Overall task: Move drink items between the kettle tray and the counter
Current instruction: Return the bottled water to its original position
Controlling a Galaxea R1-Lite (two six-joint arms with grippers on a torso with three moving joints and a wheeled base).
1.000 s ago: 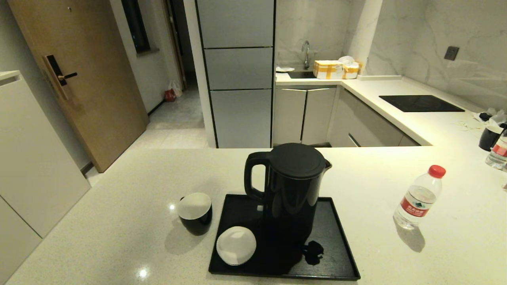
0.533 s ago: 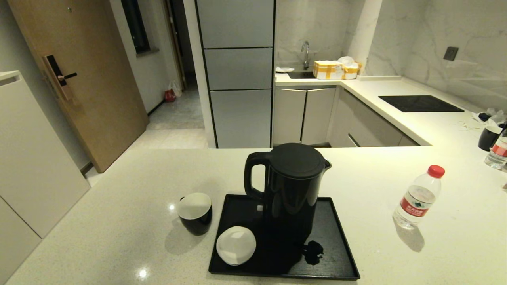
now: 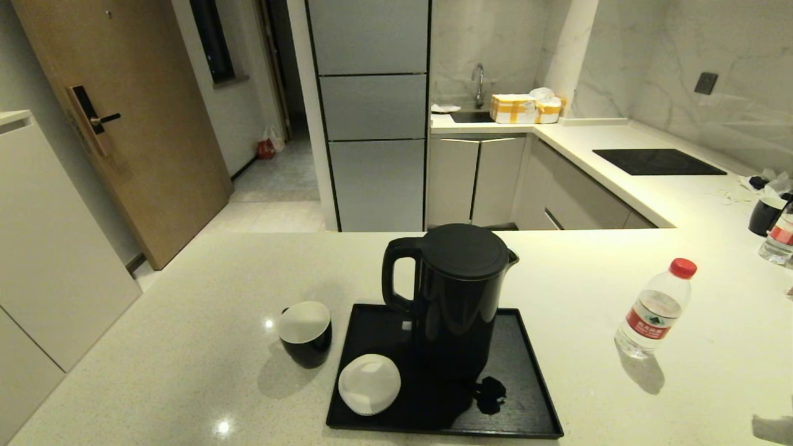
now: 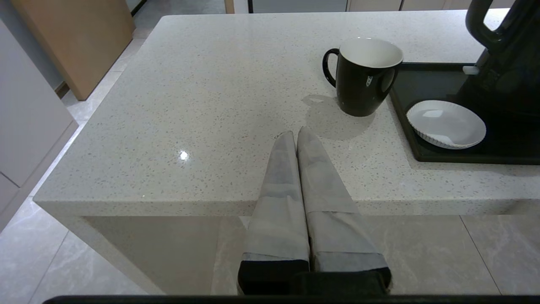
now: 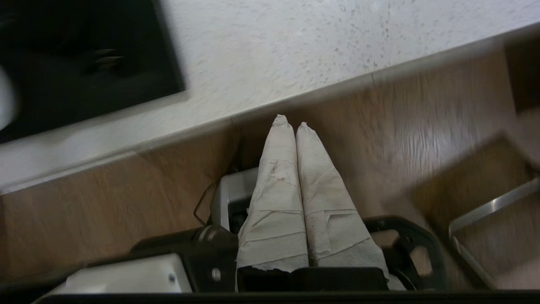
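Observation:
The black handled cup, white inside, stands on the cream counter just left of the black kettle tray. The clear water bottle with red cap and label stands upright on the counter to the tray's right. My left gripper is shut and empty, over the counter's near edge, short of the cup. My right gripper is shut and empty, above the counter's height, just out beyond its front edge. In the head view's bottom right corner it shows only as a grey blur.
The tall black kettle and a white saucer stand on the tray. A second black cup and bottle sit at the far right. The black cooktop lies on the back counter.
A grey blur has come into the bottom right corner of the head view. The cup, bottle, kettle and tray have not moved.

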